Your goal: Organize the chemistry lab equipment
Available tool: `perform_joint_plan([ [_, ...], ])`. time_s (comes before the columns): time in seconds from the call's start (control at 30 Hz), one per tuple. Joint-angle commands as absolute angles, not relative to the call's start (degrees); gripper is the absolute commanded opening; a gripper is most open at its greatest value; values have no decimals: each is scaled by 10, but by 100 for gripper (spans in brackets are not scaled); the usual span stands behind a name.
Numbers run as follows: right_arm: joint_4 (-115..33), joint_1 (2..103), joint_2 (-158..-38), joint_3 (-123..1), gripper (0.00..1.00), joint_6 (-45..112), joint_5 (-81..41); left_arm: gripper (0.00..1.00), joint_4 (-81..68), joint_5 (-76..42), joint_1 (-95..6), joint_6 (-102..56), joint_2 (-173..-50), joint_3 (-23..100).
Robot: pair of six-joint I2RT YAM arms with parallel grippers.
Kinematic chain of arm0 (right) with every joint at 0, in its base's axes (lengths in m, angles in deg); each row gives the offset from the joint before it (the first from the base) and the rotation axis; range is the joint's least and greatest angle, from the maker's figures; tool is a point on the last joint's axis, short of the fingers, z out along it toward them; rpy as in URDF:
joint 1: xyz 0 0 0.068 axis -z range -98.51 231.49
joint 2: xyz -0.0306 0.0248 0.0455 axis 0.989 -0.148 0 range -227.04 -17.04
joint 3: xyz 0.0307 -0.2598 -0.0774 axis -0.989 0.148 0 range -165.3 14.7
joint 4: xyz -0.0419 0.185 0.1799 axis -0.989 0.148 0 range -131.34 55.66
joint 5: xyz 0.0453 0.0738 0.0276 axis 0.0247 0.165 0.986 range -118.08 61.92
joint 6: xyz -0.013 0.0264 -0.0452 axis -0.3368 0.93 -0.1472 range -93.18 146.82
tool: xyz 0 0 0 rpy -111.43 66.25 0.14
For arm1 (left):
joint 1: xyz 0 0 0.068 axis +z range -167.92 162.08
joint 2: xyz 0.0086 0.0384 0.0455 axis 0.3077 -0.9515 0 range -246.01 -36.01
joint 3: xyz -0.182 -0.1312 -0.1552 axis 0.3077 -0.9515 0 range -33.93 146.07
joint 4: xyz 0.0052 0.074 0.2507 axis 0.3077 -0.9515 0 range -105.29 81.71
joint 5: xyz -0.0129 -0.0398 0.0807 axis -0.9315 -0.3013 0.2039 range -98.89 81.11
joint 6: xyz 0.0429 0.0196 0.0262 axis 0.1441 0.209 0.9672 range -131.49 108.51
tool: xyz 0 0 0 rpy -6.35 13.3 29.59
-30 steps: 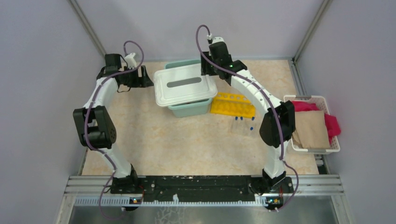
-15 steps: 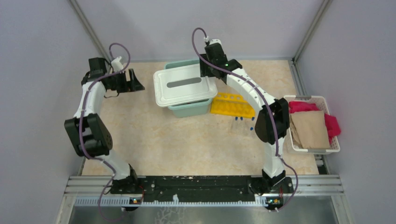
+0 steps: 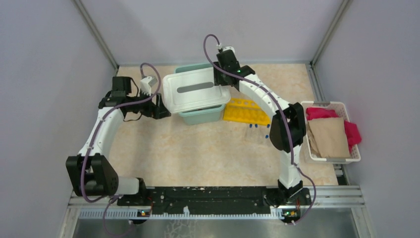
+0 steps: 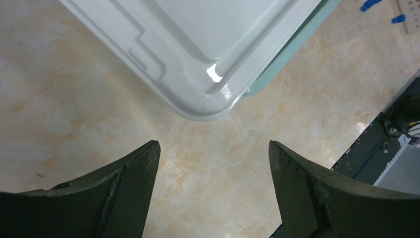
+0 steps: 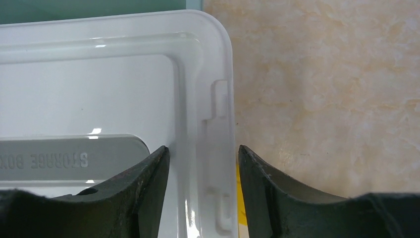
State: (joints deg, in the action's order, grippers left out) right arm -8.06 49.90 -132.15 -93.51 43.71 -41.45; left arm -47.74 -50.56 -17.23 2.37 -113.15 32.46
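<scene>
Wide-open, empty left claw [image 4: 214, 148] near white lid [image 4: 223, 29]; right claw [image 5: 203, 148] straddling its rim, grip unclear. Could slip, knocking lid off teal box [image 3: 200, 117].

The white lid [image 3: 208, 99] hides the teal box's [image 3: 200, 116] inside; test tubes [image 3: 258, 131] are too small to count.
</scene>
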Motion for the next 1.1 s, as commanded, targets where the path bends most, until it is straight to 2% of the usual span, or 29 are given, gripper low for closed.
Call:
perform_joint_plan([
  [0.0, -88, 503, -1280, -914, 51, 443, -422, 86, -453, -450, -197, 45, -1135, 305],
  [0.43, -98, 503, -1217, -843, 42, 471, -399, 85, -401, -346, -218, 74, -1136, 283],
  [1.07, -110, 469, -1132, -738, 39, 489, -396, 85, -342, -261, -218, 49, -1231, 369],
])
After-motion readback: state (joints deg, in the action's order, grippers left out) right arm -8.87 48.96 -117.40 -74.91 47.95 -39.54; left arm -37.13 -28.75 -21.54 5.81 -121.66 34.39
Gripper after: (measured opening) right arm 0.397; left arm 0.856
